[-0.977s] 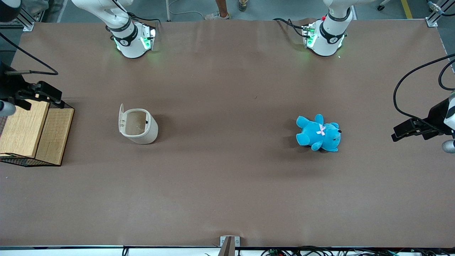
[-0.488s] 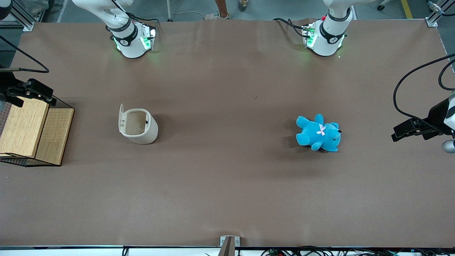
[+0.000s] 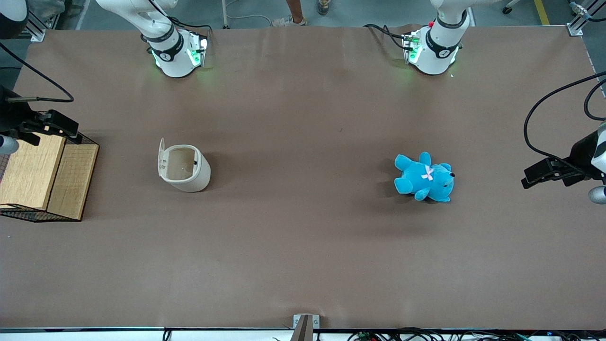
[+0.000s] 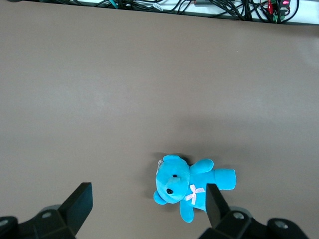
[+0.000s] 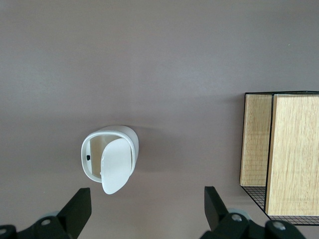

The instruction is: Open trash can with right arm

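Note:
The trash can (image 3: 185, 168) is a small cream-white bin standing on the brown table, with its flip lid (image 3: 161, 157) raised upright and its tan inside showing. In the right wrist view the trash can (image 5: 130, 143) stands with its lid (image 5: 115, 168) swung open. My right arm's gripper (image 3: 47, 130) hangs above the wood-and-mesh box, toward the working arm's end of the table, well apart from the bin. In the right wrist view the gripper (image 5: 147, 209) is open and empty, with its fingers spread wide.
A wood-and-wire-mesh box (image 3: 45, 177) sits at the working arm's end of the table and also shows in the right wrist view (image 5: 281, 159). A blue teddy (image 3: 424, 177) lies toward the parked arm's end and shows in the left wrist view (image 4: 189, 186).
My gripper drifted a little away from the bin over the box, then came back. The bin and its raised lid have not moved.

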`<act>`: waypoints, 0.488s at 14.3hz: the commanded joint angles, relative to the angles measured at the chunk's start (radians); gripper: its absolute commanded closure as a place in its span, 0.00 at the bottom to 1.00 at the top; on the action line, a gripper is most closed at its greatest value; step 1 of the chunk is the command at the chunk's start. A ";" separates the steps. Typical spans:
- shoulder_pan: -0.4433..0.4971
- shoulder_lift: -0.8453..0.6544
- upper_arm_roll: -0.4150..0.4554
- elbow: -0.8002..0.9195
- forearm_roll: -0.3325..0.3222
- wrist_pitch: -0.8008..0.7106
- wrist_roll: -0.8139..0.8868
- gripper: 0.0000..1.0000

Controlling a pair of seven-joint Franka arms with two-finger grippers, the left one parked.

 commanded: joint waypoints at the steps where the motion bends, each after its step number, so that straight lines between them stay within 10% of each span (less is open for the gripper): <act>1: -0.003 -0.043 0.014 -0.052 -0.006 0.017 -0.008 0.00; 7: 0.000 -0.048 0.016 -0.052 -0.006 0.008 -0.008 0.00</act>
